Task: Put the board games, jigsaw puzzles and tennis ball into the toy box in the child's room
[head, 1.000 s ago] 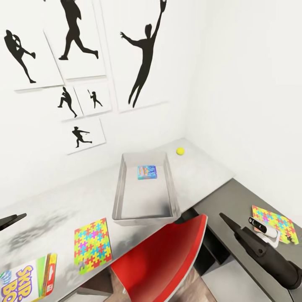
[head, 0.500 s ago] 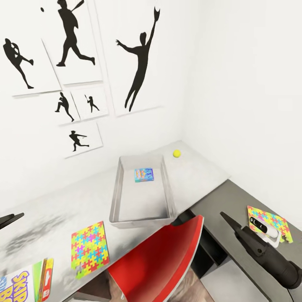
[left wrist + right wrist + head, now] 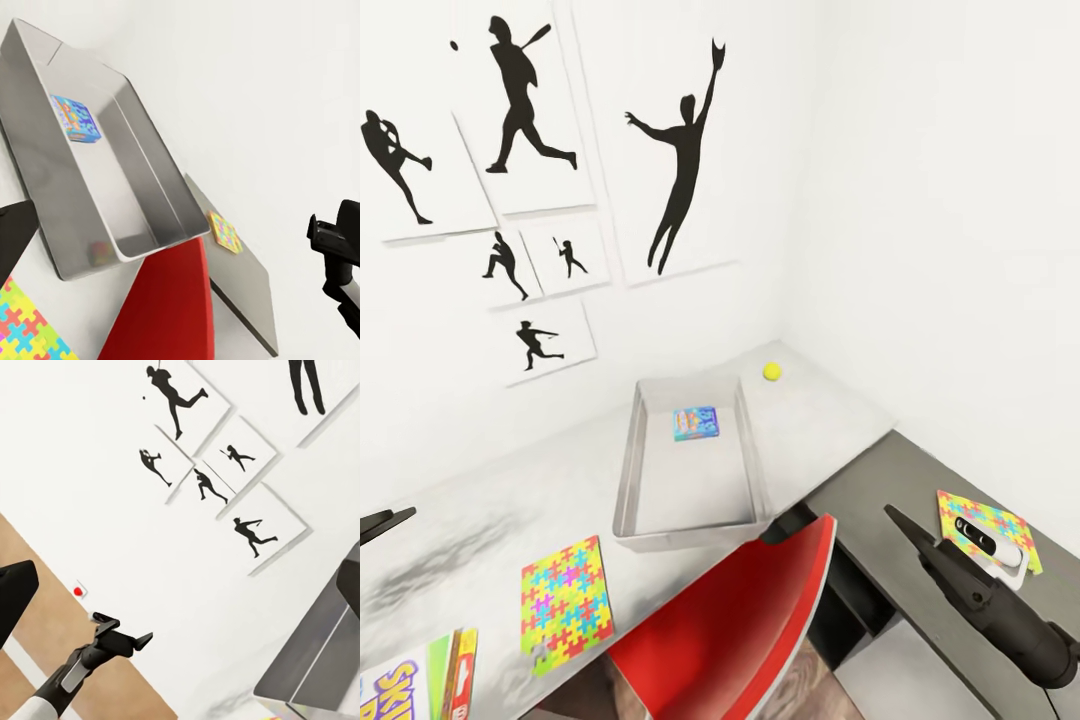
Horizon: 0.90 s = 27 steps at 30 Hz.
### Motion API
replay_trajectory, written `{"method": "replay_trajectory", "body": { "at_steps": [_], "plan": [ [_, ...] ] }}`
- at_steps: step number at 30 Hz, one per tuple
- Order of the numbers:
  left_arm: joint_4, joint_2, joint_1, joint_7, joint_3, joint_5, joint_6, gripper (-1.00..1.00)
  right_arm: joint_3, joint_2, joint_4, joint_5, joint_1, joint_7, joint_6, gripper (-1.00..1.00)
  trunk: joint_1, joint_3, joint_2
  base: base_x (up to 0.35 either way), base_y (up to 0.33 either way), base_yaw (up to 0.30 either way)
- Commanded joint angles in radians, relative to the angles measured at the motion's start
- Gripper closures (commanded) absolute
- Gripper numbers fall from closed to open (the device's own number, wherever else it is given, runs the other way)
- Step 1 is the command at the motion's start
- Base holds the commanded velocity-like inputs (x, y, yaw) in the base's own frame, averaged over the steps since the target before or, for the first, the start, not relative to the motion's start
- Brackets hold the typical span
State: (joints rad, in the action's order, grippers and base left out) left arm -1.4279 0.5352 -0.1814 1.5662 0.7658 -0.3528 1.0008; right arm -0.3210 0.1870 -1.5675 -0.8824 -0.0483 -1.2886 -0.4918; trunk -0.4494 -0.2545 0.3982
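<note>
1. The toy box point(image 3: 690, 470) stands on the table point(image 3: 480, 500), near the middle of the head view, with its long side running toward the wall.
2. One blue board game point(image 3: 695, 423) lies flat inside the box, at the far end.
3. The tennis ball point(image 3: 771, 371) rests on the table at about 1 o'clock from the box, near the corner of the room and apart from the box.
4. One jigsaw puzzle point(image 3: 565, 602) lies on the table at about 7 o'clock from the box. At 8 o'clock from this puzzle, a second board game point(image 3: 420, 682) is cut by the picture edge.
5. Another jigsaw puzzle point(image 3: 988, 528) lies on the dark lower surface point(image 3: 900, 500), at about 4 o'clock from the box.
6. The right gripper point(image 3: 908, 532) is at about 9 o'clock from this second puzzle, near it but apart. I cannot tell how wide its fingers are.
7. The left gripper point(image 3: 385, 522) shows as a dark tip at the left edge, well apart from the box, at about 9 o'clock. Its opening I cannot tell.
8. A red chair back point(image 3: 730, 630) stands in front of the table.
</note>
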Motion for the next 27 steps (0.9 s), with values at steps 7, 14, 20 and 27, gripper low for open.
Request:
{"method": "replay_trajectory", "body": {
  "at_steps": [7,14,20,27],
  "plan": [
    [-0.002,0.000,0.000,0.005,0.001,0.002,0.010,-1.00,-0.001,0.001,0.001,-0.005,-0.001,0.000,-0.010,-1.00,-0.001,0.001,0.002,0.000,0.000,-0.026],
    [-0.002,0.000,0.000,0.005,0.001,0.002,0.010,-1.00,-0.002,0.001,0.001,-0.004,-0.001,0.004,-0.008,-1.00,-0.001,0.002,0.002,0.000,0.000,-0.002],
    [-0.002,0.000,0.000,0.005,0.000,0.002,0.010,-1.00,-0.002,0.000,0.001,-0.006,-0.001,0.008,-0.009,-1.00,-0.001,0.002,0.002,0.000,0.000,0.000],
    [-0.002,0.000,0.000,0.005,0.000,0.002,0.010,-1.00,-0.002,0.004,0.001,-0.006,-0.001,0.014,-0.017,-1.00,-0.001,0.002,0.002,0.000,0.000,0.000]
  ]
}}
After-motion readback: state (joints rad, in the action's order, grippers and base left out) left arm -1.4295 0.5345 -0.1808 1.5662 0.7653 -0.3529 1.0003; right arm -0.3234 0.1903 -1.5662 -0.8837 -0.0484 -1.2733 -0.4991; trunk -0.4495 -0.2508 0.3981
